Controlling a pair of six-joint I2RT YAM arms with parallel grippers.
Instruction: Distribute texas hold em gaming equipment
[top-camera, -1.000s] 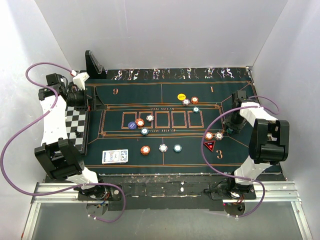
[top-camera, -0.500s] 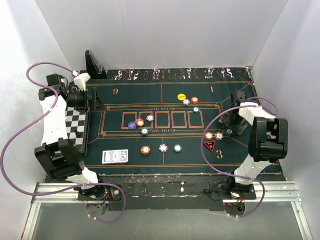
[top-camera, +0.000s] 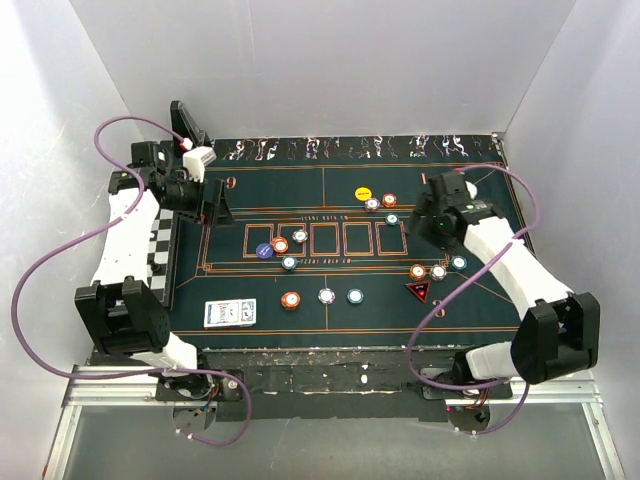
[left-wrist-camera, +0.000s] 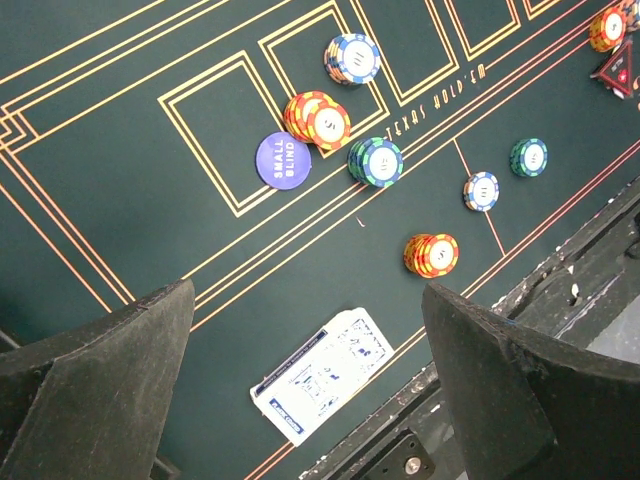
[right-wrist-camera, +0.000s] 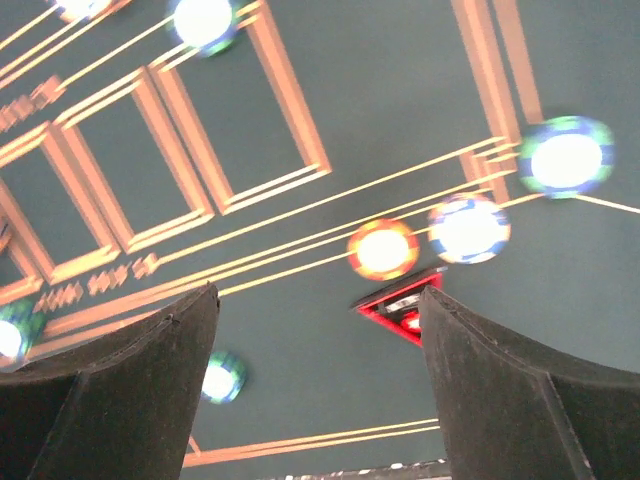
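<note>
Left gripper (left-wrist-camera: 308, 290) and right gripper (right-wrist-camera: 318, 295) hover, jaws wide apart, holding nothing. Between chips, I think. Next: lower onto the orange chip (top-camera: 290, 300) at the mat's (top-camera: 480, 310) 7 o'clock, then pinch.

Even, bright light; left-wrist view sharp, right-wrist view motion-blurred, chips (right-wrist-camera: 382, 249) overexposed.

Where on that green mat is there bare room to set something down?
Bare: the far strip between the 9 and the yellow disc; the middle outlined boxes; the near right corner beyond the red triangular marker. Crowded: around the Small Blind disc and the chips beside the marker.
</note>
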